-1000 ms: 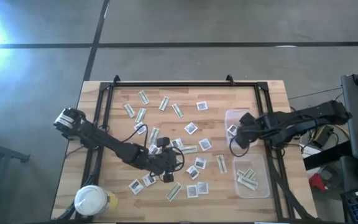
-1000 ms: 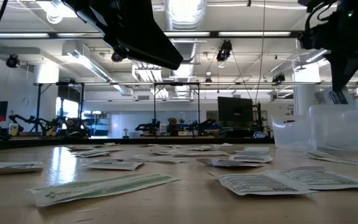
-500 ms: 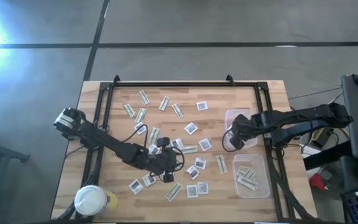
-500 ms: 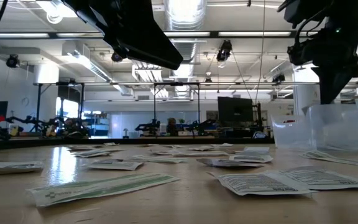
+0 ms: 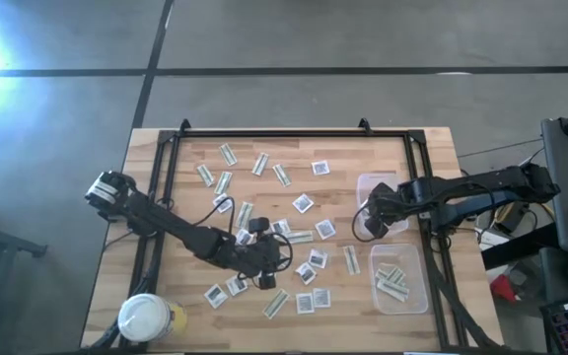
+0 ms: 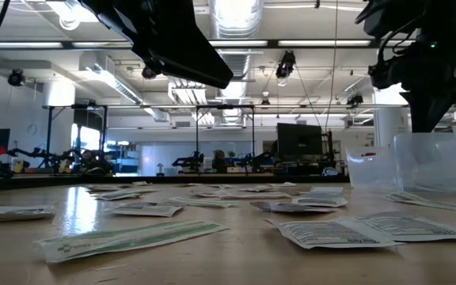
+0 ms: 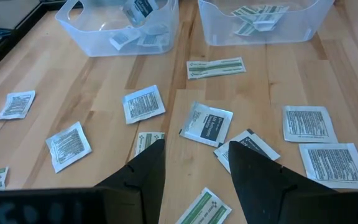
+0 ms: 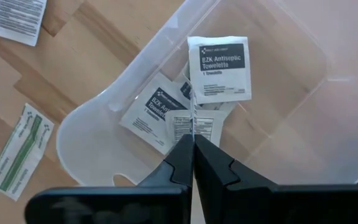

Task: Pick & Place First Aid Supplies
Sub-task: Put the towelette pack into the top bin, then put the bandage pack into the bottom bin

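So far only a few first aid supplies (image 8: pixel 218 60) lie sorted in the two clear tubs (image 5: pixel 399 286) by the worktop's (image 5: pixel 432 148) right edge; some two dozen remain scattered across its middle. Right tool (image 5: pixel 366 225), pressed together on a square white packet, hangs over the farther tub's rim, while the left tool (image 7: pixel 192 163) hovers spread above the packets near the front edge.

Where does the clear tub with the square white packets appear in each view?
High view: tub on the table's right side.
Low view: far right, under the right gripper.
Left wrist view: beside the strip tub, far end.
Right wrist view: directly beyond the fingers.
Landmark: right gripper.
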{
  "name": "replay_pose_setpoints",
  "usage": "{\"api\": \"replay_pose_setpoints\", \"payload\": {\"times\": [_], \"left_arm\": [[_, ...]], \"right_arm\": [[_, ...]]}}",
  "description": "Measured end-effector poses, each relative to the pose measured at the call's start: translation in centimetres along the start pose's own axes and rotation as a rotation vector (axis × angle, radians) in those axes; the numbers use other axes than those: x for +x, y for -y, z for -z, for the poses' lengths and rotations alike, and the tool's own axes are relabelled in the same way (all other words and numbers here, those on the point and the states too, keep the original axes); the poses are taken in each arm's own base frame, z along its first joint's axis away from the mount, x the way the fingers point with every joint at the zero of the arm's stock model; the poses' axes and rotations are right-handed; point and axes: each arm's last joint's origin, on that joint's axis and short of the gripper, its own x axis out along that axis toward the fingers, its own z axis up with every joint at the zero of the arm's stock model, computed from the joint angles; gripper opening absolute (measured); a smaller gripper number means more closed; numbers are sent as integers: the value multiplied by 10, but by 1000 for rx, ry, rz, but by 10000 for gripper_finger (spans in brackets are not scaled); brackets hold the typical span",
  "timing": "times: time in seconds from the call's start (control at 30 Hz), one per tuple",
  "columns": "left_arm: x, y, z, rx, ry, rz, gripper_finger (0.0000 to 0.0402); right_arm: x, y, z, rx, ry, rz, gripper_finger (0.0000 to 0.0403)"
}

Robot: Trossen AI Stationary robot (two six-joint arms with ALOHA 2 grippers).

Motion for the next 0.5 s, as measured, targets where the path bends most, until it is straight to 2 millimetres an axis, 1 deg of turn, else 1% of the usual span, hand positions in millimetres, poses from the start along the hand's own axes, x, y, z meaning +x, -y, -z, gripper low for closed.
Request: {"api": "replay_pose_setpoints", "payload": {"times": [0.13, 0.2, 0.5], "left_arm": [[0, 0, 0, 0, 0, 0, 170], [0, 0, 0, 0, 0, 0, 170], [0, 0, 0, 0, 0, 0, 170]], "right_arm": [[0, 0, 0, 2, -1, 2, 10], [0, 0, 0, 2, -1, 2, 18], [0, 1, 0, -7, -3, 5, 93]]}}
